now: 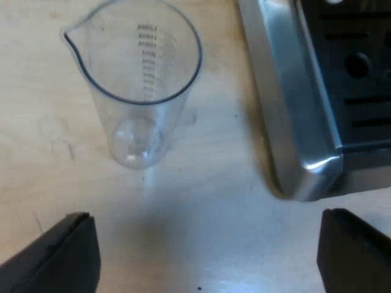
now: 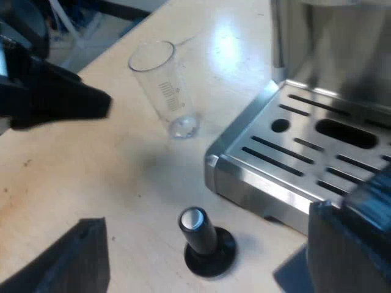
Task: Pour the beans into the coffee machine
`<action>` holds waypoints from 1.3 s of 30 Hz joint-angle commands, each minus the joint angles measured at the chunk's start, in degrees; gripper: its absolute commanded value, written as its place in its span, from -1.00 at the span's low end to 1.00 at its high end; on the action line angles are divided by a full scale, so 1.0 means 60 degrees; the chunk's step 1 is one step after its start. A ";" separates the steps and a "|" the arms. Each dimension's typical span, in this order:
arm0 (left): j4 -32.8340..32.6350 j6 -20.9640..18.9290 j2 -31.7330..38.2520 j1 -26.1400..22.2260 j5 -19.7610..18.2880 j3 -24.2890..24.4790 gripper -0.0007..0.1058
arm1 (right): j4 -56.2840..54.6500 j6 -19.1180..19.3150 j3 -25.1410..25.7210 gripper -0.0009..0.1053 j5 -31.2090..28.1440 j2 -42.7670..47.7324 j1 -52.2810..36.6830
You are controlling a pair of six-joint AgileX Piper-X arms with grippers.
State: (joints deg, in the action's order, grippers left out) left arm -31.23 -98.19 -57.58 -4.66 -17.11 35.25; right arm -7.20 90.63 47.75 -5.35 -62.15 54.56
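Observation:
The clear measuring glass stands upright on the wooden table, and I see no beans in it. It is close to the corner of the espresso machine's drip tray. My left gripper hangs open above the table just short of the glass, its fingers wide apart and holding nothing. From the right wrist, the glass stands beyond a tamper with a black knob. My right gripper is open over the tamper. The left gripper reaches in beside the glass.
The machine's metal drip tray, with its slotted grate, juts out next to the tamper and the glass. The machine's body rises behind the tray. Bare wooden table lies between the glass and the tamper.

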 commanded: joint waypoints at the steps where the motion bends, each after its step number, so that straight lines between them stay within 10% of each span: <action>1: -0.0731 0.0035 0.0797 0.0049 0.0070 0.0403 0.99 | -0.0914 0.0112 0.0279 0.30 -0.0085 0.0515 0.0016; 16: -0.1352 -0.0176 0.2786 0.0049 -0.0153 0.1838 0.99 | -0.3874 0.0354 0.1518 0.30 -0.1073 0.2196 -0.0237; 39: -0.2108 -0.0176 0.4043 0.0049 -0.1836 0.2638 0.99 | -0.5487 0.1933 0.2632 0.30 0.0892 0.2247 -0.6798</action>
State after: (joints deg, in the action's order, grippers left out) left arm -43.62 -98.79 -33.63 -4.66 -27.70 50.63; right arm -40.02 100.91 62.91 0.00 -49.15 13.93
